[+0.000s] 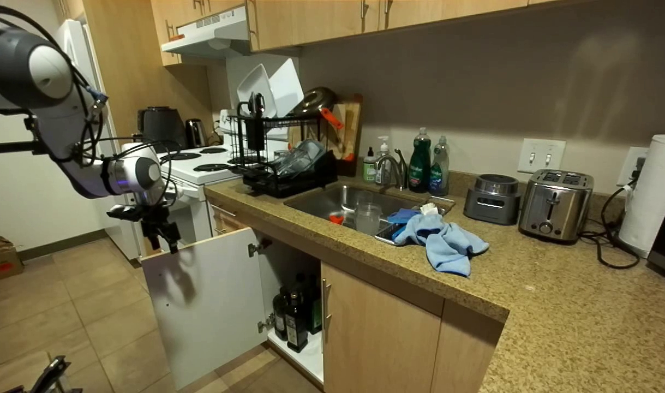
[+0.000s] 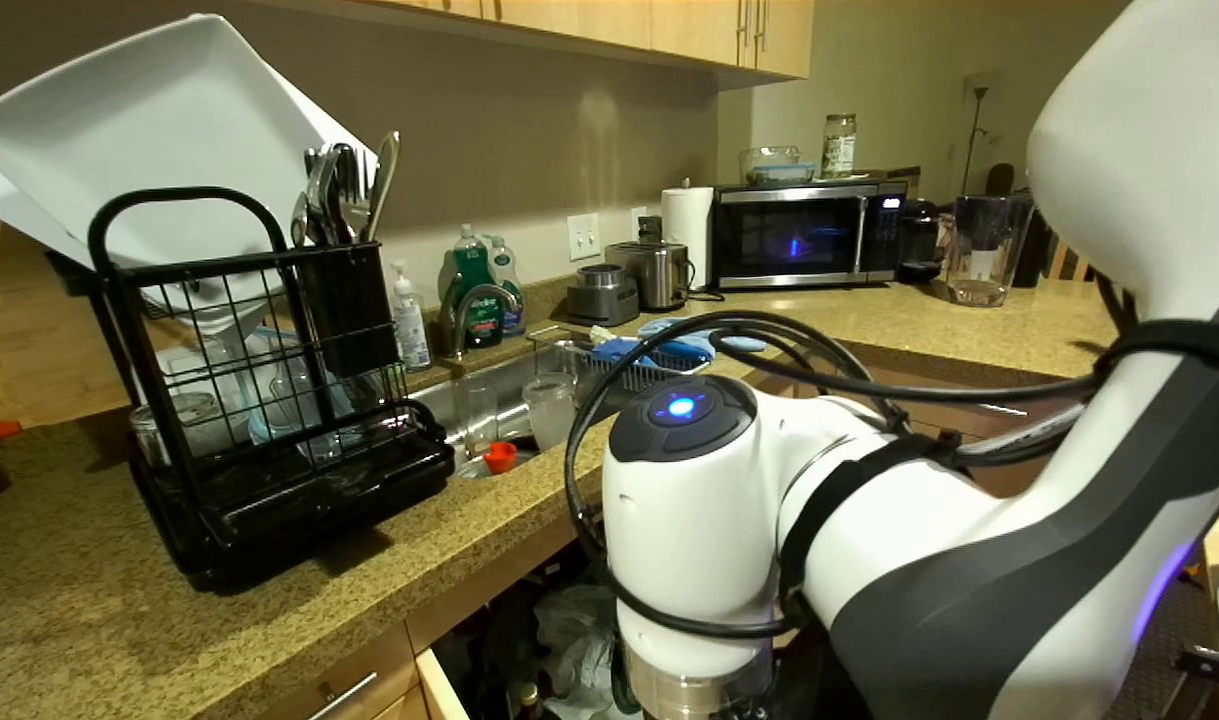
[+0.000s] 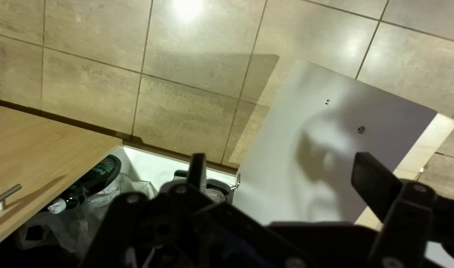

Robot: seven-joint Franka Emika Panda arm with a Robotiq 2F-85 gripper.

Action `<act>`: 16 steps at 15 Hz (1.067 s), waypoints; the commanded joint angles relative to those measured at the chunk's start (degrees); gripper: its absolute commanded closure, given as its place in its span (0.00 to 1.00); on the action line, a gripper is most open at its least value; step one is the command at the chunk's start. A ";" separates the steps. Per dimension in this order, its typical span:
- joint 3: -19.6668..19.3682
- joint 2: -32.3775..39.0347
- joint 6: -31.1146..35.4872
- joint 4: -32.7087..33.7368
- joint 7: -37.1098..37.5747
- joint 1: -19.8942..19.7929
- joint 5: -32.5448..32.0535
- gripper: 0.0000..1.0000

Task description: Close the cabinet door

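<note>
A cabinet (image 1: 310,362) is holding at least three bottles (image 1: 297,323); a sink (image 1: 339,198) is holding two cups (image 2: 550,412) and one red item (image 2: 500,458). Near one open cabinet door (image 1: 212,314), empty jaws are gaping wide.

White arm (image 2: 894,510), black cables (image 2: 704,628)

Smooth white shells (image 2: 689,530) meet dark grey panels (image 2: 969,600). In an exterior view, a dark grey cap (image 2: 654,440) near mid-frame bears a bright blue light (image 2: 681,407) — farther right come black straps (image 2: 1184,345) and a violet glow (image 2: 1160,590). Upper left in an exterior view, a white disc (image 1: 49,68) marks a dark grey joint (image 1: 16,65). The hand (image 3: 281,162), low in the wrist view, is black — angular fingers (image 3: 375,182), round screw heads (image 3: 420,188).
</note>
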 commanded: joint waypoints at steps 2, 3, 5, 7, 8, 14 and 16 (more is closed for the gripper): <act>-1.01 7.22 -0.65 10.20 1.22 3.22 2.08 0.00; -1.17 8.53 -0.97 12.30 1.23 3.95 2.48 0.00; -1.41 10.86 -1.85 16.37 0.93 5.35 3.53 0.00; -1.80 12.71 -2.58 19.53 1.37 6.68 4.70 0.00; -2.11 13.42 -2.90 20.71 1.78 7.35 5.27 0.00; -4.74 16.94 -5.98 26.41 9.38 11.39 7.20 0.00; -5.10 18.06 -7.62 28.09 11.89 12.12 7.66 0.00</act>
